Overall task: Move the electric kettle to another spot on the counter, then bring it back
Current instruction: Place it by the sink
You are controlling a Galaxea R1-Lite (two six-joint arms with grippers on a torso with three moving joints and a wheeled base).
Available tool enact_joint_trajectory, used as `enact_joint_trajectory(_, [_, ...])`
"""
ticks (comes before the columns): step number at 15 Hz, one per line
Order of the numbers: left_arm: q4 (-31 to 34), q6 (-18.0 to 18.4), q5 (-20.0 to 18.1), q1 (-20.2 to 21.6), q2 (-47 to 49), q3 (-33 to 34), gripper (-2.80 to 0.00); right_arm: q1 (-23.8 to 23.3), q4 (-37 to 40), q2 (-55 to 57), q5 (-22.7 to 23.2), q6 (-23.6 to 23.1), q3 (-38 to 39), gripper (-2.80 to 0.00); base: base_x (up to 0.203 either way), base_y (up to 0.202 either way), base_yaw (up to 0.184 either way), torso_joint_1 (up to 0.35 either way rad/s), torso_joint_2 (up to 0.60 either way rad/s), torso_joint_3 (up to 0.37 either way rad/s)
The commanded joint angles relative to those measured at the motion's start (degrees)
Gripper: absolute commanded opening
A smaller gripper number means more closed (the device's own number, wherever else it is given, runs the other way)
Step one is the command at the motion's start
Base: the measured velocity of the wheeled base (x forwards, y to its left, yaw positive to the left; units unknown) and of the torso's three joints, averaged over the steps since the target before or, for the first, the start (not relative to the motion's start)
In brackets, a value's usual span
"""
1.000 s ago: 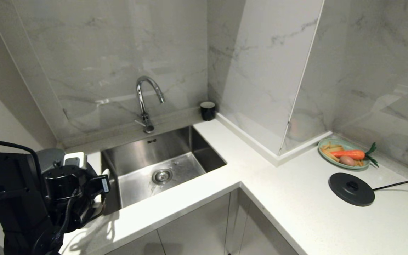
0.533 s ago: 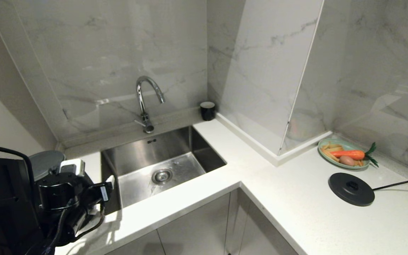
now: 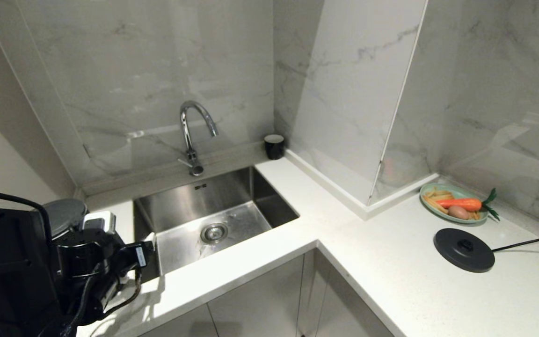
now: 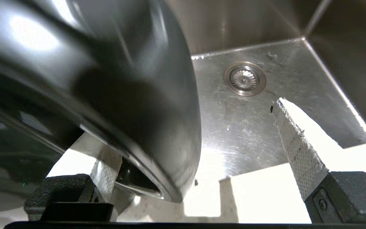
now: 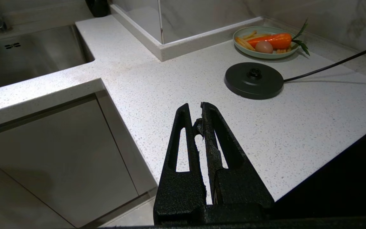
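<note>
Here, head view: the left gripper point(image 3: 150, 250) is sitting at the counter point(image 3: 391, 262) edge left of the sink point(image 3: 213, 220), the electric kettle point(image 3: 63, 213) lid showing behind it. Left wrist: jaws gaping wide, kettle handle between, 1 finger point(image 4: 106, 168) beside it. Right wrist: right gripper point(image 5: 199, 119) hanging closed above the counter near the base disc point(image 5: 253, 79).

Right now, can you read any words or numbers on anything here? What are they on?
No words can be read anywhere in these views.
Small white label on the left arm: print too small to read.
Kettle: only glossy black side shows, no lettering visible.
Base disc: no markings.
Cup: plain black.
Sink: no readable mark, just two small slots on the back wall.
</note>
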Motion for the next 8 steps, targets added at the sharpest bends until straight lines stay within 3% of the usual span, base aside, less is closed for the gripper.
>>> enact_joint_trajectory(1, [-0.48,0.05,0.28,0.21,3.84,-2.27,0.0,0.0,0.0,0.05,0.02,-0.02,0.0,-2.8,0.0,0.0,0.0,0.0,0.0,0.0])
enact_joint_trajectory(5, [-0.48,-0.15,1.12,2.38,6.63,-7.61,0.0,0.0,0.0,0.05,0.02,0.0,0.0,-2.8,0.0,0.0,0.0,0.0,0.0,0.0])
enact_joint_trajectory(8, [-0.48,-2.03,-2.31,3.71,5.02,-6.99,0.0,0.0,0.0,0.05,0.02,-0.02,0.0,-2.8,0.0,0.0,0.0,0.0,0.0,0.0])
